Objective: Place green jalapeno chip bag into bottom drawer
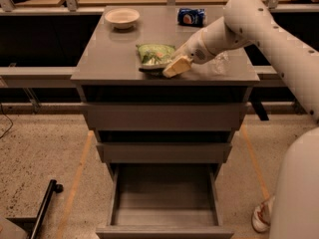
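Gripper (pixel 175 66) touching front-R corner of green jalapeno chip bag (pixel 155 54) on cabinet top (pixel 109 59); half open, closing.

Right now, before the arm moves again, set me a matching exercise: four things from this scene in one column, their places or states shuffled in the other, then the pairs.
Things
1. green jalapeno chip bag
2. bottom drawer
3. blue soda can
4. gripper

Places or states
a. pulled open near the floor
b. lying on its side near the back edge of the cabinet top
c. at the bag's right edge, near the front of the top
d. lying flat on the top, front middle

Pairs: 1-d, 2-a, 3-b, 4-c
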Controlling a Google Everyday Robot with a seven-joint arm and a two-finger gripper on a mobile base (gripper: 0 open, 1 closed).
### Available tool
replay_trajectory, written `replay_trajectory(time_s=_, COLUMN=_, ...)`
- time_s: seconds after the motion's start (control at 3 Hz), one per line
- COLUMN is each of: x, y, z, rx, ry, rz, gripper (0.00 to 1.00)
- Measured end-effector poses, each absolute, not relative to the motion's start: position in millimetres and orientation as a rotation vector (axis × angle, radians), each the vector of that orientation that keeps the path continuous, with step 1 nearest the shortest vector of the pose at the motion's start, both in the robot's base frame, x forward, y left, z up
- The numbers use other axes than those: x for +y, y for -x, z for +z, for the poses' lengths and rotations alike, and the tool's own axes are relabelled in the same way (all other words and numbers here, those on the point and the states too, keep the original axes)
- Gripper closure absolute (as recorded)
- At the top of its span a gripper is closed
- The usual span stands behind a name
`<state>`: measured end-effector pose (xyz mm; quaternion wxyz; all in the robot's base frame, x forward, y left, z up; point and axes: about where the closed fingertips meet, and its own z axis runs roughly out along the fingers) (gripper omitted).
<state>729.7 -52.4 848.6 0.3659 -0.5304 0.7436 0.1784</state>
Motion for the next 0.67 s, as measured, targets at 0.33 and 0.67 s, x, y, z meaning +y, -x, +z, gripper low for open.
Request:
replay_trajectory(time_s=0.33, x=-56.1, y=-713.4, z=860.5, rx=1.880, ry=1.370, rz=0.426, gripper=0.72)
replay_trajectory(time_s=0.67, x=-53.8, y=-688.4, z=876.8, rx=1.838, ry=1.379, rz=0.412, gripper=0.95)
